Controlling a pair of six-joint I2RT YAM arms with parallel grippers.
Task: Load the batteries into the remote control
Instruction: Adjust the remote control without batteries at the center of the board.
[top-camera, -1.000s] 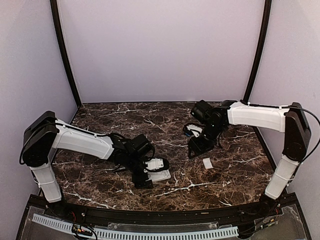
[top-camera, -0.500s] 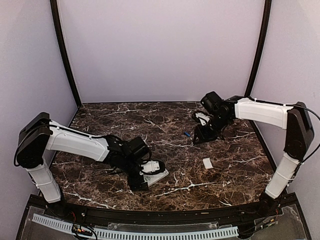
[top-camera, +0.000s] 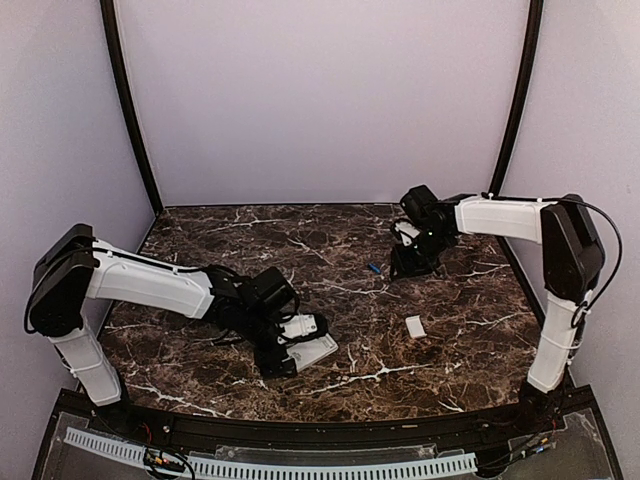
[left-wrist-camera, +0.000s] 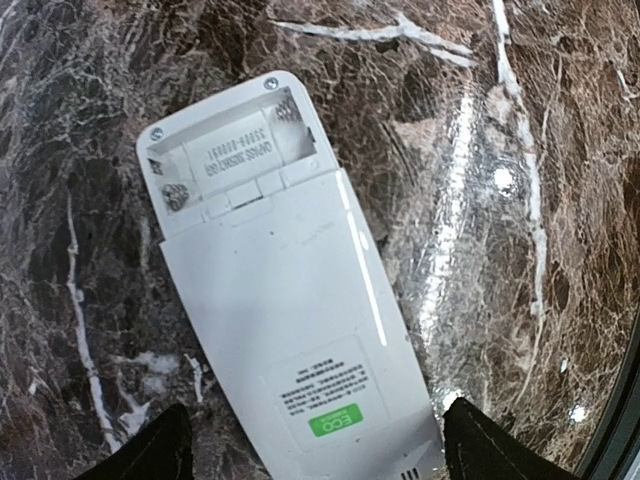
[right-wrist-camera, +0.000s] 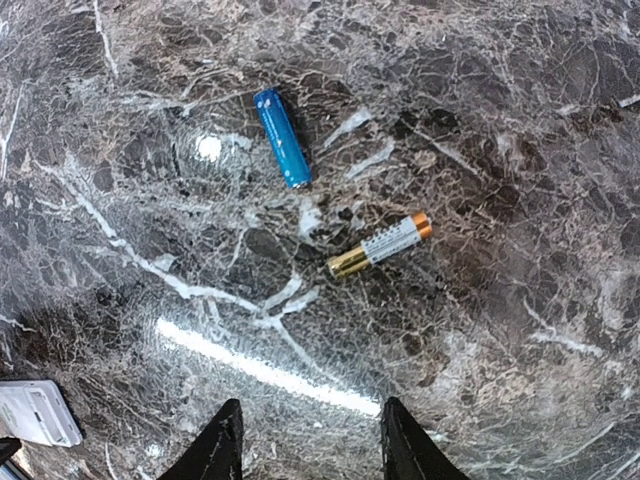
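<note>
The white remote control (left-wrist-camera: 290, 330) lies back up on the marble, its battery bay (left-wrist-camera: 232, 150) uncovered and empty. My left gripper (left-wrist-camera: 315, 455) is open and straddles the remote's labelled end; its right fingertip sits close against the edge and its left one stands apart. In the top view the left gripper (top-camera: 298, 343) and the remote control (top-camera: 318, 350) are at the front centre. A blue battery (right-wrist-camera: 282, 138) and a gold-and-white battery (right-wrist-camera: 380, 245) lie loose ahead of my right gripper (right-wrist-camera: 310, 445), which is open and holds nothing. The blue battery (top-camera: 375, 268) lies just left of the right gripper (top-camera: 406, 264).
A small white cover plate (top-camera: 415, 326) lies alone on the right half of the table, and a corner of the remote control shows in the right wrist view. Black frame posts and pale walls close in the marble table (top-camera: 200, 235).
My right gripper has drawn back toward the far right, and the blue battery now lies uncovered on the table. The left gripper has shifted a little at the remote.
</note>
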